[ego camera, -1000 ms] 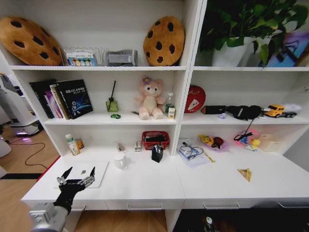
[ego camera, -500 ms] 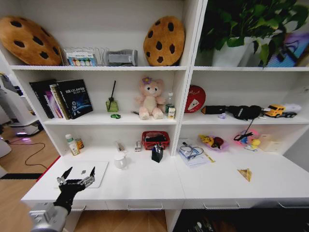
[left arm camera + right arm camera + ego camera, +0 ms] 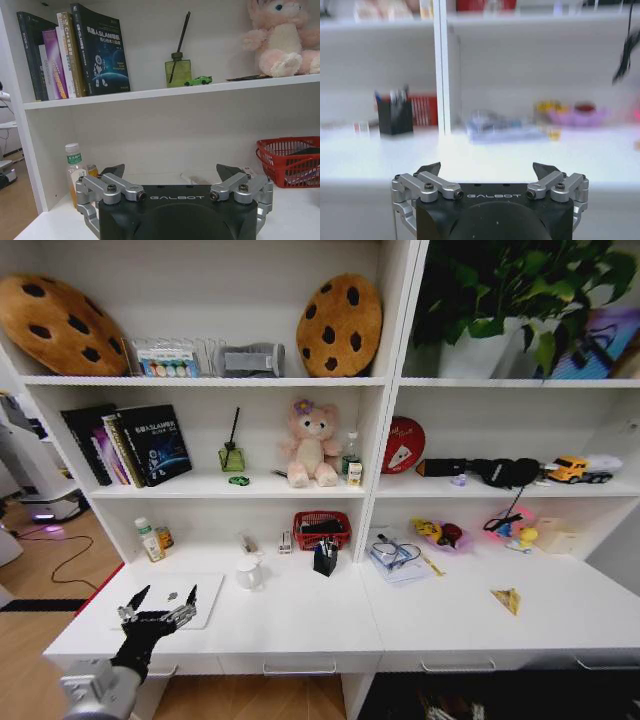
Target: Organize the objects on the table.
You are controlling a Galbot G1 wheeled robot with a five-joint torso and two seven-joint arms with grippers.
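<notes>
1. Since a second ago nothing on the table (image 3: 300, 625) has moved and your left gripper (image 3: 158, 611) still hangs over the near left end. The one change is low at the front edge of the head view, under the table, where something dark has shifted to the right.
2. That left gripper is spread wide and carries nothing; its fingertips (image 3: 114, 170) stand well apart in the left wrist view.
3. Take the slim silver laptop (image 3: 182, 596) as your landmark: it lies flat just beyond the left gripper. The small yellow triangular piece (image 3: 508, 600) lies far to its right, well apart.
4. I judge the yellow triangular piece to be your step in hand, with the right gripper. Come down square to its near edge and grip the thin side, not the lid (a flat slab slips easily).
5. The right gripper (image 3: 486, 170) is also wide open and empty, held low in front of the table.
6. Containers: the black pen cup (image 3: 325, 559), right of the laptop, holds pens; the red basket (image 3: 322, 530) behind it holds dark items you cannot make out. The white mug (image 3: 249, 574) sits just right of the laptop, contents unseen.
</notes>
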